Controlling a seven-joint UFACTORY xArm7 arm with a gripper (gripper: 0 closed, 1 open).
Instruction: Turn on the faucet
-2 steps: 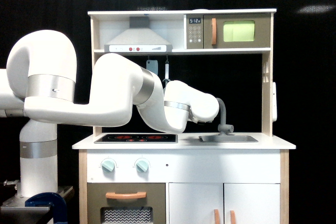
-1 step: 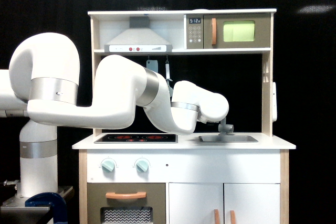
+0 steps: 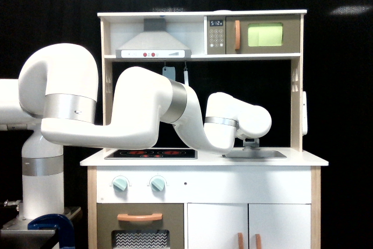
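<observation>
You are looking at a white toy kitchen [image 3: 204, 158] against a black backdrop, with your white arm [image 3: 151, 115] reaching in from the exterior view's left across the worktop. The faucet [image 3: 251, 142] stands at the back of the sink [image 3: 256, 154], towards the exterior view's right of the counter. Only its grey base and a small stub show beneath the arm's last rounded link. The tall spout is hidden behind that link, so you cannot tell which way it points or how its long axis runs.

Your gripper is hidden behind the wrist, and whether its jaws are spread or pressed together cannot be told.

Compared with a second ago, the arm has pushed further towards the exterior view's right. The wrist link, then just left of the arched spout, now covers the spout completely. The elbow has also shifted right, over the black stove top [image 3: 150, 153].

Two mint-green knobs [image 3: 138, 183] sit on the front panel below the stove.
</observation>
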